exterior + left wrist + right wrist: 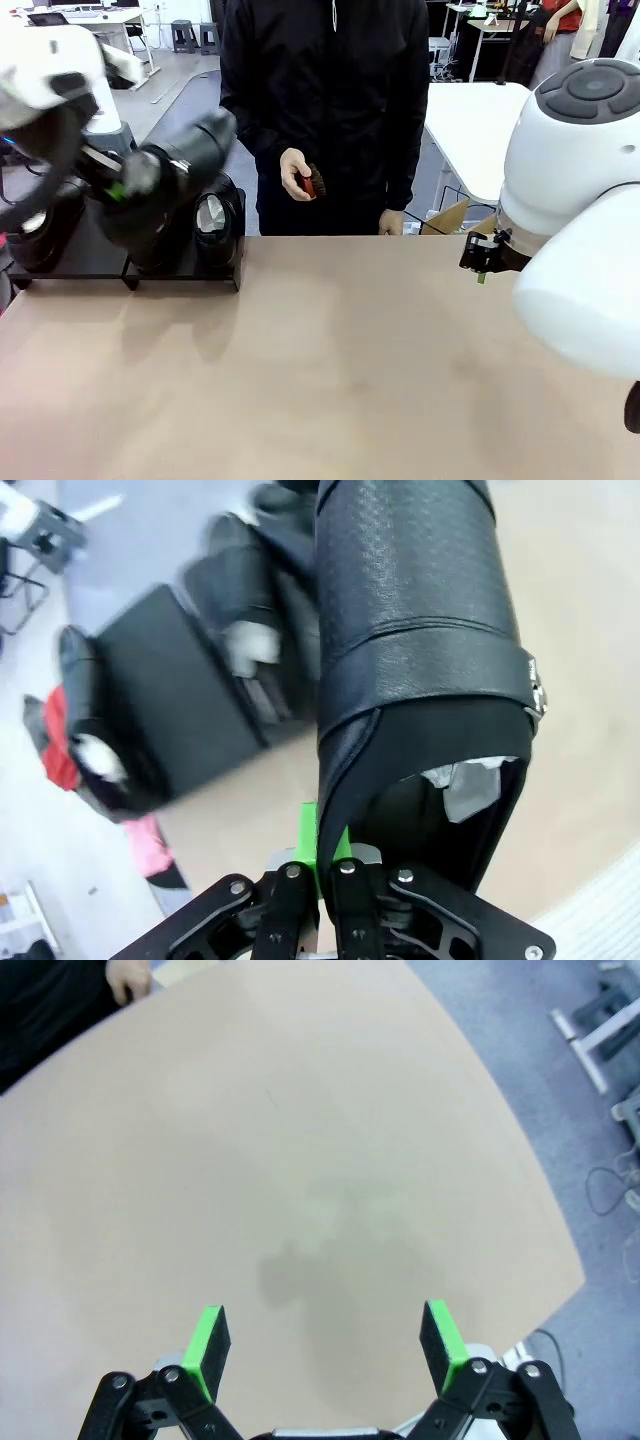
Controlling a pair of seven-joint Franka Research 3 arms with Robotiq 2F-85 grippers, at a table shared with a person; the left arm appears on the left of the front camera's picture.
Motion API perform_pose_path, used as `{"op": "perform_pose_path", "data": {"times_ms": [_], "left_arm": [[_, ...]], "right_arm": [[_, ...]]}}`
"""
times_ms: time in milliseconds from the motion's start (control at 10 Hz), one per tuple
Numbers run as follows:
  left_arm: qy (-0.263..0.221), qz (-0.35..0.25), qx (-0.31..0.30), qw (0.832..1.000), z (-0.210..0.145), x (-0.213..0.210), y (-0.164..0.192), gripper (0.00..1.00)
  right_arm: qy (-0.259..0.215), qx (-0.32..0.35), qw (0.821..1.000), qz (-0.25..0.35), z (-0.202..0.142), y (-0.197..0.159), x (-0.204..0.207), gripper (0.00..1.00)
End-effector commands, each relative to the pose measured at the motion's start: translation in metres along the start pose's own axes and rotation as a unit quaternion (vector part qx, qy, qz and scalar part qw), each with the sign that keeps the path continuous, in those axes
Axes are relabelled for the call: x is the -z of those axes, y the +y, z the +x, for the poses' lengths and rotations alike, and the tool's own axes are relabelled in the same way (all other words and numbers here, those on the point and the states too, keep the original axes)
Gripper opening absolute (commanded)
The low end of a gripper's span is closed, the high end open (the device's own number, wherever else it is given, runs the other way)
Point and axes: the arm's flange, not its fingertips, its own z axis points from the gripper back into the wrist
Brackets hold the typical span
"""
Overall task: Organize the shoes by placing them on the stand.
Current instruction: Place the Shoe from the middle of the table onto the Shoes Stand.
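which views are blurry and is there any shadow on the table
Front view: the left arm and held shoe are motion-smeared. Left wrist view: the stand behind is blurred, the held shoe sharp. Right wrist view: sharp, soft shadow on the table ahead of the open right claw.

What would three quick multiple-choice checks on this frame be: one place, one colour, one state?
1. Where is the stand?
A. the table's far left
B. the table's middle
C. the near right corner

2. What colour is the brush in the person's hand?
A. white
B. reddish-brown
C. green

3. How does the left gripper stand?
A. open over the bare table
B. shut on a shoe
C. shut on the brush

Answers: 1 A, the front view shows the stand at the far left edge. 2 B, the brush shows reddish-brown against the dark jacket. 3 B, the left wrist view shows the green pads pinching the shoe's heel rim.
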Motion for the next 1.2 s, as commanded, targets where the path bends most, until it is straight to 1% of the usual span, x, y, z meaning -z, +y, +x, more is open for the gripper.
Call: {"op": "perform_pose_path", "data": {"times_ms": [0,100,200,300,400,500,600,800,900,1000,1100], "left_arm": [[-0.05,0.007,-0.003,0.999,-0.003,0.011,0.056,0.0],[-0.056,0.0,0.004,0.998,-0.003,0.016,0.078,0.0],[-0.034,0.049,-0.008,0.998,-0.005,0.028,0.102,0.0],[-0.026,0.024,-0.04,0.999,-0.007,0.044,0.12,0.0],[-0.031,0.016,-0.056,0.998,-0.01,0.061,0.133,0.0],[-0.028,0.028,-0.072,0.997,-0.014,0.078,0.143,0.0],[-0.034,0.025,-0.087,0.995,-0.019,0.091,0.145,0.0],[-0.039,0.032,-0.143,0.988,-0.028,0.112,0.149,0.0],[-0.037,0.03,-0.172,0.984,-0.032,0.102,0.136,0.0],[-0.017,0.024,-0.111,0.993,-0.029,0.115,0.148,0.0],[-0.017,0.024,-0.111,0.993,-0.029,0.115,0.148,0.0]], "right_arm": [[-0.001,-0.004,1.0,0.003,0.004,-0.001,0.0,1.0],[-0.001,-0.004,1.0,0.003,0.004,-0.001,0.0,1.0],[-0.001,-0.004,1.0,0.003,0.004,-0.001,0.0,1.0],[-0.001,-0.004,1.0,0.003,0.004,-0.001,0.0,1.0],[-0.001,-0.004,1.0,0.003,0.004,-0.001,0.0,1.0],[-0.001,-0.004,1.0,0.003,0.004,-0.001,0.0,1.0],[-0.001,-0.004,1.0,0.003,0.004,-0.001,0.0,1.0],[-0.001,-0.004,1.0,0.003,0.004,-0.001,0.0,1.0],[-0.001,-0.004,1.0,0.003,0.004,-0.001,0.0,1.0],[-0.001,-0.004,1.0,0.003,0.004,-0.001,0.0,1.0],[-0.001,-0.004,1.0,0.003,0.004,-0.001,0.0,1.0]]}}
